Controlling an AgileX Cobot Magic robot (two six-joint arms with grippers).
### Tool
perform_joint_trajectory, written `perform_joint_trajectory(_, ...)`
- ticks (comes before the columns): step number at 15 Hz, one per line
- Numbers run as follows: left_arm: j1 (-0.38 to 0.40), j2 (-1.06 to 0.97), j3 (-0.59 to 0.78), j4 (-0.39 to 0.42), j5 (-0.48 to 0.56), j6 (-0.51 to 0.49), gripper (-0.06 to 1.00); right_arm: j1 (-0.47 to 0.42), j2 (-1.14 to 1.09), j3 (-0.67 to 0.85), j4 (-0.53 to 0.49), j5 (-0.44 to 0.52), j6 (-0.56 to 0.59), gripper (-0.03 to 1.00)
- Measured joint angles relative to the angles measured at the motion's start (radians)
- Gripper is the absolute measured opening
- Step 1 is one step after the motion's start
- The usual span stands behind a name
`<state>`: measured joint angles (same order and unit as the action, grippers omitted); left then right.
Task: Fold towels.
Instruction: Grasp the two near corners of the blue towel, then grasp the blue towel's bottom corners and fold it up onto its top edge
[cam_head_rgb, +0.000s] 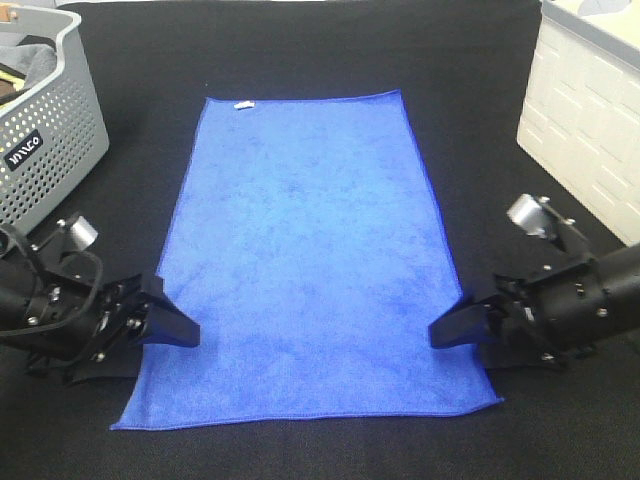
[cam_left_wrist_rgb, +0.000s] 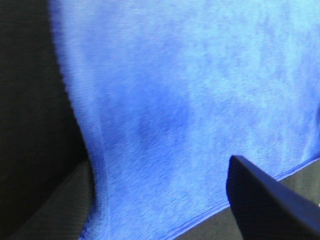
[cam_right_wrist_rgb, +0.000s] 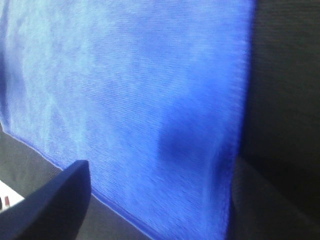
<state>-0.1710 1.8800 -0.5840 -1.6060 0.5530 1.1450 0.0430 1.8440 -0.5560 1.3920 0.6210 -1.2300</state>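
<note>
So the blue towel (cam_head_rgb: 310, 270) is lying flat and spread out on the black table (cam_head_rgb: 300, 60), short edges near and far, with the little white tag (cam_head_rgb: 242, 104) at the far edge. The left gripper (cam_head_rgb: 170, 325) sits low at the towel's left long edge and the right gripper (cam_head_rgb: 462, 330) mirrors it on the right edge, both close to the near corners. That symmetric setup makes sense to me: pinch both sides at once and the near end can be carried over to the far end without skewing.

Both wrist views show the fingers (cam_left_wrist_rgb: 265, 200) spread wide with towel between them, so both sets of jaws are open and nothing is pinched yet. The grey basket (cam_head_rgb: 50, 140) sits off at the far left, out of the way.
</note>
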Motion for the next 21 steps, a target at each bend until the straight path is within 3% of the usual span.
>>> perform_joint_trajectory(2, -0.014, 0.017, -0.017, -0.018, 0.007, 0.004, 0.68, 0.086, 0.029, -0.037, 0.023, -0.007, 0.015, 0.71)
perform_joint_trajectory(3, -0.014, 0.025, -0.021, -0.03, 0.002, 0.004, 0.63, 0.108, 0.038, -0.044, 0.028, -0.031, 0.072, 0.62)
perform_joint_trajectory(7, -0.014, 0.042, -0.021, -0.034, -0.055, 0.021, 0.07, 0.11, 0.045, -0.044, 0.004, -0.111, 0.155, 0.15)
perform_joint_trajectory(8, -0.014, 0.043, -0.021, -0.033, -0.057, 0.024, 0.01, 0.11, 0.045, -0.044, -0.001, -0.12, 0.171, 0.04)
perform_joint_trajectory(9, -0.014, 0.043, -0.021, -0.029, -0.057, 0.024, 0.0, 0.11, 0.048, -0.044, -0.002, -0.119, 0.189, 0.0)
perform_joint_trajectory(10, -0.014, 0.043, -0.021, -0.016, -0.056, 0.019, 0.0, 0.11, 0.048, -0.044, -0.004, -0.116, 0.193, 0.0)
perform_joint_trajectory(14, -0.014, -0.042, -0.008, 0.185, -0.053, -0.136, 0.0, 0.111, 0.025, -0.019, -0.056, -0.099, 0.24, 0.0)
perform_joint_trajectory(15, -0.014, -0.042, -0.008, 0.185, -0.053, -0.136, 0.0, 0.111, 0.025, -0.019, -0.056, -0.099, 0.24, 0.0)
perform_joint_trajectory(16, -0.014, -0.065, -0.003, 0.232, -0.052, -0.184, 0.0, 0.111, -0.001, -0.001, -0.078, -0.099, 0.251, 0.0)
perform_joint_trajectory(17, -0.014, -0.113, 0.022, 0.336, -0.043, -0.269, 0.0, 0.111, -0.068, 0.039, -0.098, -0.087, 0.269, 0.0)
perform_joint_trajectory(21, -0.014, -0.207, 0.071, 0.424, -0.003, -0.323, 0.0, 0.114, -0.183, 0.109, -0.13, -0.072, 0.309, 0.0)
